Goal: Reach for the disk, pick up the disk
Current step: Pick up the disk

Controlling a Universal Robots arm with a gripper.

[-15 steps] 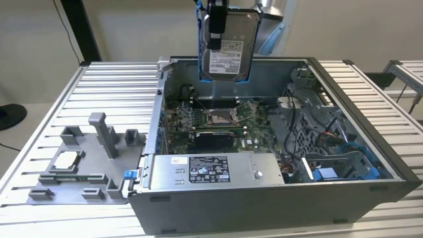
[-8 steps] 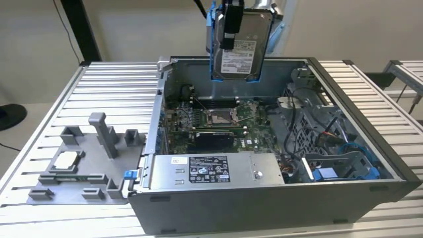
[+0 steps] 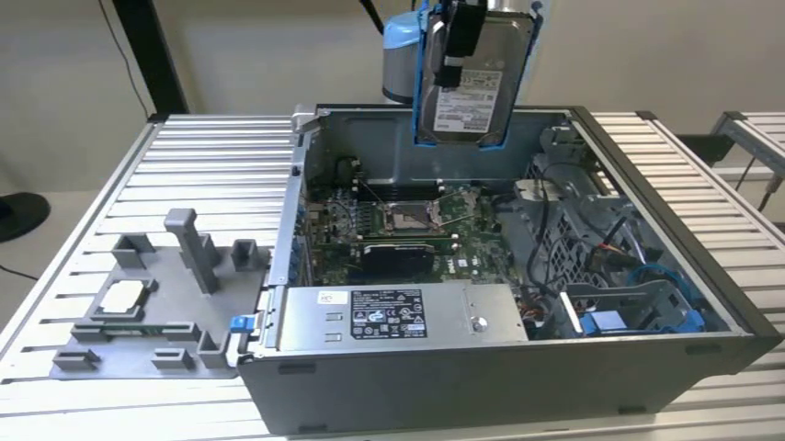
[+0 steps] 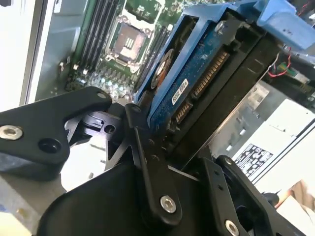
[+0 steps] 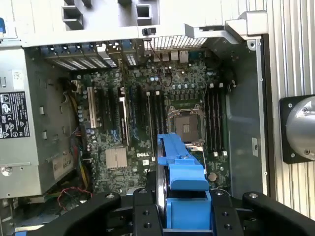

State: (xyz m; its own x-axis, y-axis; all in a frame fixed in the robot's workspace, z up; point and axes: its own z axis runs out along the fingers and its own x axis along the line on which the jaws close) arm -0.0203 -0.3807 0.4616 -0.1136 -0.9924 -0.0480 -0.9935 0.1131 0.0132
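Observation:
The disk [image 3: 472, 92], a silver hard drive with a white label and a blue bracket on its edges, hangs upright in the air above the back wall of the open computer case [image 3: 491, 367]. My gripper [image 3: 464, 41] is shut on it from above. In the second wrist view the disk's blue circuit-board side [image 4: 197, 83] sits clamped between the black fingers [image 4: 147, 162]. In the first wrist view the blue bracket [image 5: 181, 172] pokes out between the fingers [image 5: 142, 216], high over the motherboard.
Inside the case lie the motherboard with its CPU socket [image 3: 409, 216], a long grey box with a black-and-white sticker [image 3: 392, 317], and a blue drive bay [image 3: 638, 308] among cables. A grey fixture [image 3: 147, 308] holding a small silver chip [image 3: 123, 296] stands on the slatted table [image 3: 221, 156].

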